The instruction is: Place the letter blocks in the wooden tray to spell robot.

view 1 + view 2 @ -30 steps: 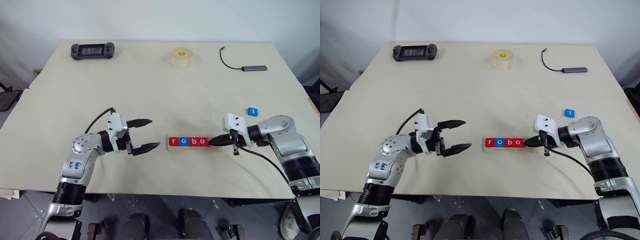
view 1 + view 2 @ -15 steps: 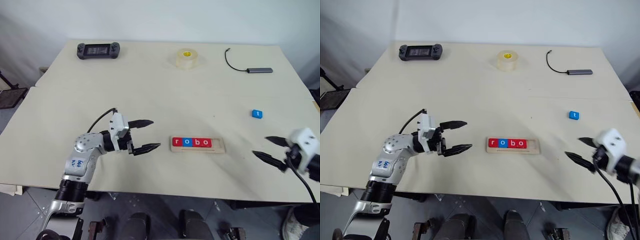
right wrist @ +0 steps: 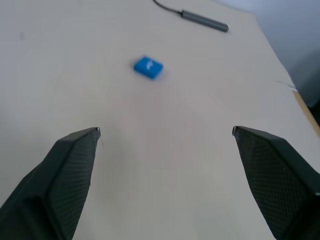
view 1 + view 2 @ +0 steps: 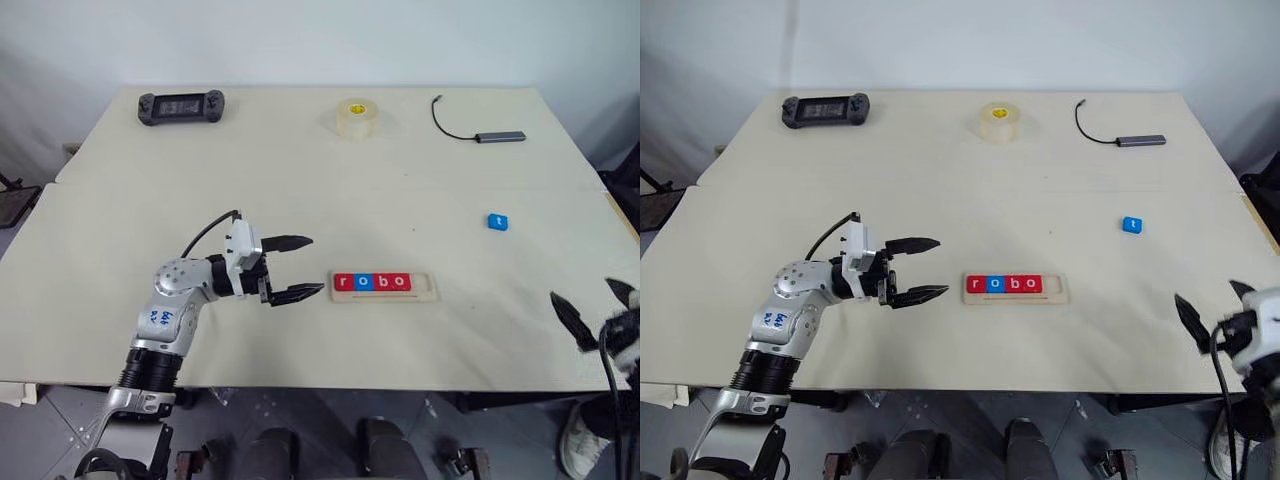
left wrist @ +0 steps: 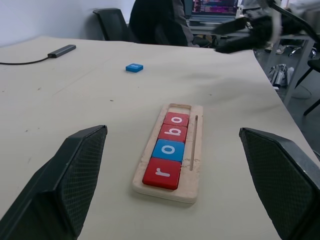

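Note:
The wooden tray lies at the table's front middle. It holds four letter blocks in a row: red r, blue o, red b and red o; its right end slot is bare. A blue t block lies flat on the table, far right of the tray and further back. My left gripper hovers open just left of the tray, pointing at it, holding nothing. My right gripper is open and empty near the table's front right edge, pointing toward the t block.
Along the table's far edge sit a black game controller, a roll of tape and a cable with a grey adapter. Chairs stand beyond the table.
My right gripper, shut at the tray's right end a second ago, has opened and swung away to the front right of the table. My left gripper has stayed put. The camera view shifted slightly.

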Motion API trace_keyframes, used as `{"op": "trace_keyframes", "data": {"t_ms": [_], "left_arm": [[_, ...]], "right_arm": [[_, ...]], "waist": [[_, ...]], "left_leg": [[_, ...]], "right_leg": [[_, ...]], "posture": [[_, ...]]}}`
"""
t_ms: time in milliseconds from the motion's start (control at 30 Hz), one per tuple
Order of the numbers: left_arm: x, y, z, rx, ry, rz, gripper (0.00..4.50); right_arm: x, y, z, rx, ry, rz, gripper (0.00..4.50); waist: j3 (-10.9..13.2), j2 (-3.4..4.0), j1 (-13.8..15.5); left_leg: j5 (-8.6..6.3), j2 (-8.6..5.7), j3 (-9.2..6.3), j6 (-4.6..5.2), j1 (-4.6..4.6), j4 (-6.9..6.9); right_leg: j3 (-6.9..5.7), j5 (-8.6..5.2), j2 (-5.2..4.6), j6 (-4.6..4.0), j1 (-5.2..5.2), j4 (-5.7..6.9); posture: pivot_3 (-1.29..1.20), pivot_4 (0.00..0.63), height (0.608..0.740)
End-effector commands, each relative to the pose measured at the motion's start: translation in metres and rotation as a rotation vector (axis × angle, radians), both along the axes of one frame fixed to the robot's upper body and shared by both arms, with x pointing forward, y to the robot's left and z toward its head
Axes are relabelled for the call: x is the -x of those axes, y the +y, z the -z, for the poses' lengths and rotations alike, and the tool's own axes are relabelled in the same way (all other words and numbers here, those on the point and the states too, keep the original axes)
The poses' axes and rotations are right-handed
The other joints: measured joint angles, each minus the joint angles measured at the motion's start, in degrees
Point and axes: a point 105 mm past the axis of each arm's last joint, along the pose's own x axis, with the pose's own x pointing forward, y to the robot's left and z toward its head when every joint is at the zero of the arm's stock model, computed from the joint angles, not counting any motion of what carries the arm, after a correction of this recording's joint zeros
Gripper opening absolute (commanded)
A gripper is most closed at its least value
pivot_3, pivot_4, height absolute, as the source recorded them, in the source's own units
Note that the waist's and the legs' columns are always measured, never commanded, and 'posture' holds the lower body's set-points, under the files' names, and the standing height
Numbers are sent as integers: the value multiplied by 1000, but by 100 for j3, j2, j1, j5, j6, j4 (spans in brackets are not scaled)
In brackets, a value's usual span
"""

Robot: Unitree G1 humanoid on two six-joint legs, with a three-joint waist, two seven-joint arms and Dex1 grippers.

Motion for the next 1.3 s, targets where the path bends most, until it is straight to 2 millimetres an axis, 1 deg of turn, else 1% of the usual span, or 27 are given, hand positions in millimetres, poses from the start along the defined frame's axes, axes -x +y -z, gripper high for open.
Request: {"op": "trace_keyframes", "data": {"t_ms": [33,67,167,233,300,467,633,667,733,967,1067,1167,1200,1300], "left_arm": [[1,-1,-7,10,-39,-2,4500],[0,-1,-7,12,-40,-3,4500],[0,-2,-8,24,-42,-11,4500],[0,-3,-7,27,-43,-13,4500],[0,-3,-8,31,-45,-16,4500],[-1,1,-8,31,-49,-31,4500],[-1,5,-8,32,-52,-45,4500],[0,5,-7,33,-52,-47,4500],[0,5,-7,35,-53,-49,4500],[2,2,-6,38,-56,-45,4500],[3,-1,-6,40,-57,-39,4500],[5,-3,-6,42,-57,-32,4500],[6,-3,-6,42,-58,-31,4500],[7,-1,-7,43,-51,-25,4500]], "right_arm": [[-29,-4,-14,-107,58,47,4446],[-39,-4,-15,-126,92,66,4446],[-77,-1,-24,-193,97,110,4446],[-95,-2,-21,-205,123,161,4446],[-115,7,-12,-179,166,178,4446],[-143,21,-3,-191,204,203,4446],[-157,26,6,-193,222,274,4446],[-159,29,9,-221,232,269,4167],[-160,33,15,-253,246,273,3888],[-158,30,17,-297,239,322,1531],[-153,28,13,-312,228,330,1465],[-141,30,6,-339,214,324,1465],[-134,33,6,-339,217,312,1465],[-99,51,13,-320,258,259,1465]], "waist": [[0,0,2],[0,0,-1],[0,0,-9],[0,0,-7],[0,0,-8],[0,0,-6],[0,0,-20],[0,0,-21],[0,0,-33],[0,0,-46],[0,1,-50],[0,1,-33],[0,1,-24],[-2,4,5]], "left_leg": [[0,0,-2,0,1,0],[1,-4,-1,2,2,1],[1,0,-6,2,9,0],[1,-1,-3,1,9,-6],[1,2,-4,0,9,-10],[0,-5,-4,3,0,-14],[-1,-7,-9,5,-36,-4],[-1,-7,-9,4,-36,-7],[-1,-6,-9,4,-37,-7],[-1,-7,-12,5,-37,-2],[-1,-7,-13,5,-37,-2],[-1,-6,-16,4,-39,-3],[-1,-6,-17,5,-40,-3],[-1,-1,-25,4,-45,-5]], "right_leg": [[-2,1,-1,-1,6,-5],[-1,1,-4,-1,7,-5],[-5,2,-8,-3,15,-9],[-5,2,-6,-4,13,-11],[-7,2,-5,-4,12,-15],[-11,2,-6,-4,10,-16],[-15,4,-7,1,-20,-5],[-16,4,-6,1,-21,-6],[-17,4,-5,0,-21,-6],[-16,4,-7,1,-19,-1],[-17,4,-6,0,-19,-2],[-19,4,-7,0,-20,-2],[-18,4,-8,1,-20,-2],[-19,4,-11,0,-22,-4]], "posture": [[0,150,740],[0,150,740],[0,150,740],[0,150,740],[0,150,740],[0,150,740],[0,150,740],[0,150,740],[0,150,740],[0,150,740],[0,150,740],[0,150,740],[0,150,740],[0,150,740]]}}
